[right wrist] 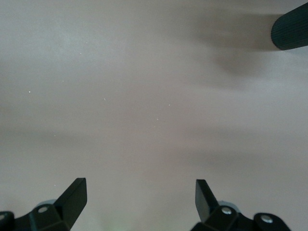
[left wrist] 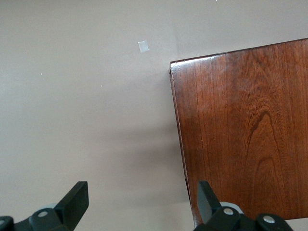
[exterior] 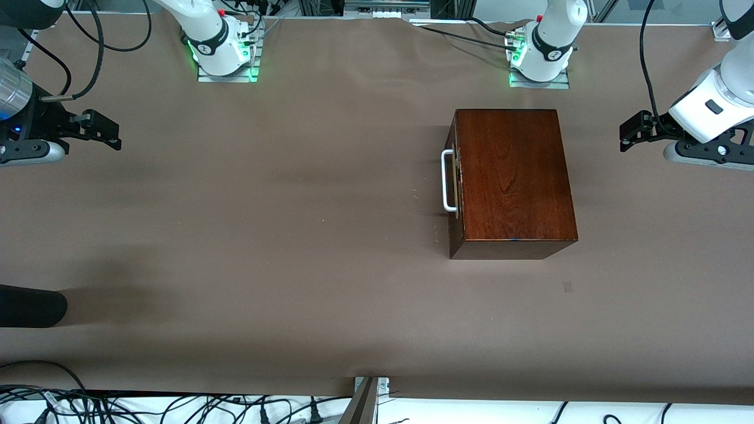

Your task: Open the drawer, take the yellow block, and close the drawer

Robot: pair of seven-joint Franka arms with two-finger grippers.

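Wood with a glossy, dark reddish-brown grain makes up the box (exterior: 513,179), which sits on the table (exterior: 265,235) toward the left arm's end. Its drawer (exterior: 455,179) is pushed fully shut, and the white bar handle (exterior: 447,180) faces the right arm's end. No yellow block shows in any view. A plain brown cloth covers the table, marked by soft shadows and a small pale square patch (exterior: 567,287) nearer the front camera than the box. Cables trail along both long edges, and green lights glow at both arm bases. Left gripper (exterior: 625,134) hangs over bare cloth beside the box, fingers spread apart. Right gripper (exterior: 112,134) hangs over the right arm's end, fingers likewise released.
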